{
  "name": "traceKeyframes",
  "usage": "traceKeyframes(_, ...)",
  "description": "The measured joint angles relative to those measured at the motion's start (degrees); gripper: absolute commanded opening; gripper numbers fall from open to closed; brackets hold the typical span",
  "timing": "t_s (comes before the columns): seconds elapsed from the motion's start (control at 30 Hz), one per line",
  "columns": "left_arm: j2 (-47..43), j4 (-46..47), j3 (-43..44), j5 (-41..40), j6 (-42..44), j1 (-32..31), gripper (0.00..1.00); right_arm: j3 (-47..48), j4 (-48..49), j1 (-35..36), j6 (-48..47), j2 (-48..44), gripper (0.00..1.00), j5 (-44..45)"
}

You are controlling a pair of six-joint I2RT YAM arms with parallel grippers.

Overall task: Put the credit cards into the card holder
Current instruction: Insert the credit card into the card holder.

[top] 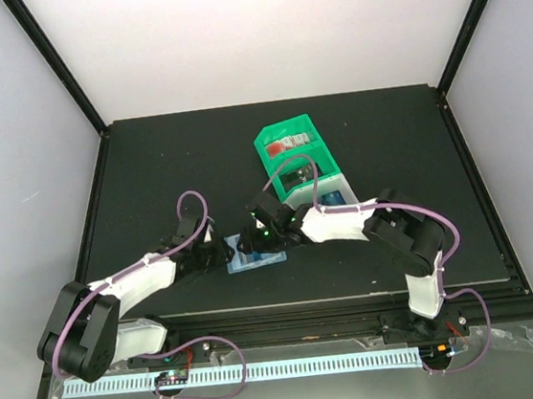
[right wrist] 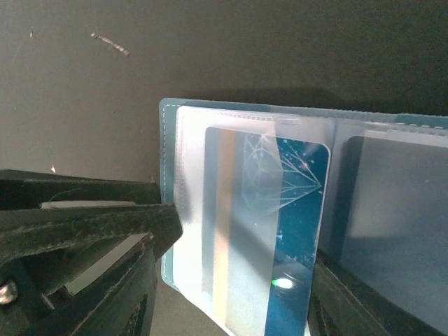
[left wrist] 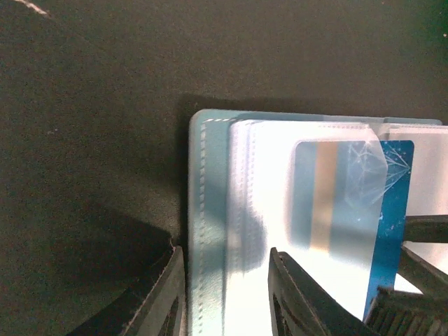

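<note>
- Open and flat at the near middle of the black bench [top: 148,174], between the two arms: small teal-blue booklet-like card holder [top: 257,259], clear plastic sleeves [left wrist: 273,182] facing up so a card can slide in.
- Part-way into the top sleeve: glossy blue plastic credit card with a white diamond line pattern [right wrist: 297,203]. Looks hazy where the film covers it and vivid where bare, so not yet fully seated by the look of it.
- Straddling that card: right pincer [right wrist: 248,252], jaws spread wider than the card, with no grip on it or on anything else. Leaves room for a push on the card's free end.
- Astride the holder's left stitched edge: left pincer [left wrist: 225,262], partly open, one finger over the bench just beside the cover, the other over the sleeves. Seems meant to pin the booklet open and stop it sliding under a push. Cannot confirm actual pressing contact.
- Farther back, well apart from the holder: green plastic bin [top: 288,132] with a red-and-white card [top: 284,145] inside, and a white plastic bin [top: 338,191] just beside its near end. Probably the stock of cards awaiting a turn.
- Likely next need: a gentle nudge along the sleeve with the holder steadied. Risks buckling the film or shoving the whole booklet across the bench.
</note>
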Motion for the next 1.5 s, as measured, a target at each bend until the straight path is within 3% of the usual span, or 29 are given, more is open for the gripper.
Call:
traceKeyframes(0.47, 0.13, 1.79, -1.18, 4.98, -0.52, 0.17, 0.31, 3.91, -4.11, 1.09, -3.63, 2.27, 0.56, -1.46)
traceKeyframes(0.53, 0.11, 1.84, -1.25, 4.98, -0.55, 0.24, 0.31, 4.20, -4.59, 1.11, -4.09, 2.29, 0.58, -1.36)
traceKeyframes(0.63, -0.22, 1.64, -1.31, 4.63, -0.52, 0.24, 0.32, 4.90, -6.58, 1.18, -5.51, 2.10, 0.68, 0.50)
traceKeyframes(0.83, -2.21, -1.27, -1.31, 1.99, 0.02, 0.24, 0.41, 6.62, -13.22, 0.96, -10.54, -1.53, 0.74, 8.22)
traceKeyframes(1.13, -5.09, -6.54, 1.90, -0.24, 2.80, 0.37, 0.68, 10.19, -18.84, -5.40, -19.41, -11.65, 0.74, 14.75)
traceKeyframes(1.3, -3.48, -7.54, 9.40, 2.16, 8.24, 0.42, 0.70, 16.79, -21.97, -11.61, -22.27, -10.78, 0.74, 15.87)
traceKeyframes(1.5, 4.00, -6.99, 17.07, 5.68, 11.87, 1.68, 0.70, 25.75, -23.19, -13.64, -21.27, -0.85, 0.69, 14.58)
